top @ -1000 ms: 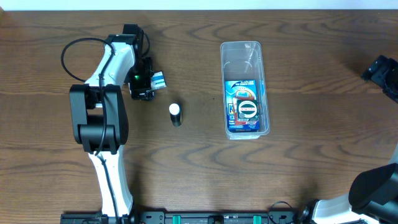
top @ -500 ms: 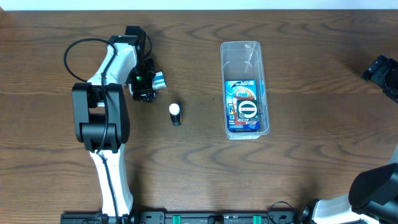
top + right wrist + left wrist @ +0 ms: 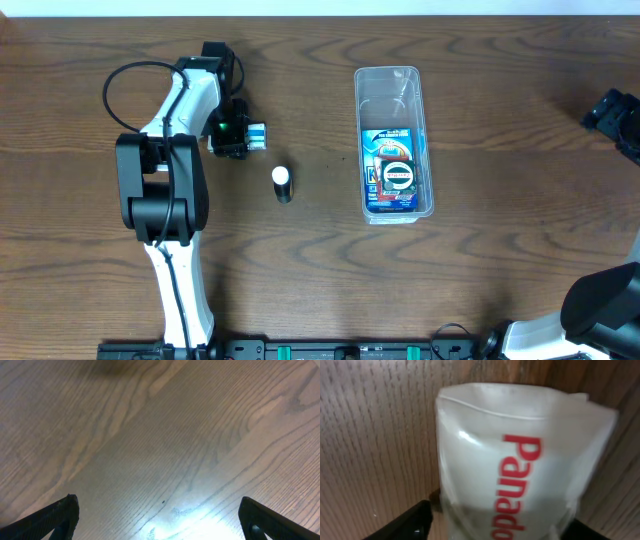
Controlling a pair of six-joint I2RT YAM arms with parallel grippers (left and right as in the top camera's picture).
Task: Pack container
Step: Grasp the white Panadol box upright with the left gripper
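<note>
The container [image 3: 393,88] is a clear, long plastic tub right of centre, with a blue carded item [image 3: 392,174] lying in its near half. A small white packet with red "Panado" lettering [image 3: 520,460] lies on the wood; it also shows in the overhead view [image 3: 257,133]. My left gripper [image 3: 236,140] is low over the packet, a finger on each side of its near end [image 3: 500,527]. A thin gap shows at the left finger. My right gripper [image 3: 159,515] is open and empty over bare wood at the far right.
A small bottle with a white cap [image 3: 283,183] lies between the left arm and the container. The left arm's cable [image 3: 118,80] loops at the left. The right arm [image 3: 615,115] sits at the table's right edge.
The packet at the left gripper has turned and shifted slightly toward the front. Both arms have hardly moved.
</note>
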